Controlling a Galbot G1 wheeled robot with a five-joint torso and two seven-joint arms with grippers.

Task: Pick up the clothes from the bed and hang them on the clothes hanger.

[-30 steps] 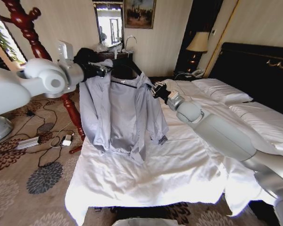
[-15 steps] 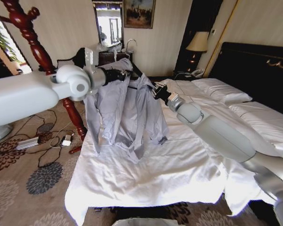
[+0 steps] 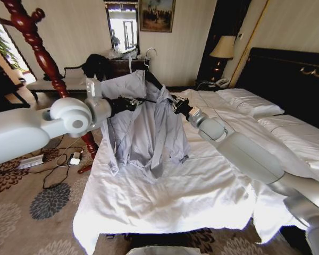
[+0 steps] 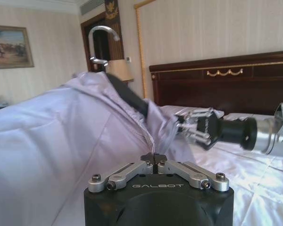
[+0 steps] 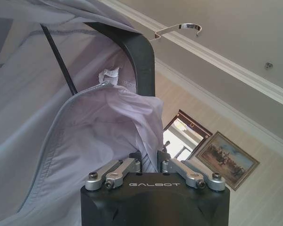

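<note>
Grey-blue shirt [image 3: 141, 119] draped on black hanger [image 3: 151, 79] above bed [image 3: 202, 186]. Left gripper [image 3: 132, 100] jaws pressed together against cloth. Right gripper [image 3: 176, 104] jaws pinching shirt edge.

A hotel-style bedroom — a wide white-sheeted bed [image 3: 202, 180] with tall black gold-trimmed headboard [image 3: 292, 79], a bedside lamp [image 3: 222, 49], a framed painting [image 3: 157, 15], striped wallpaper and floral carpet [image 3: 37, 207].
</note>
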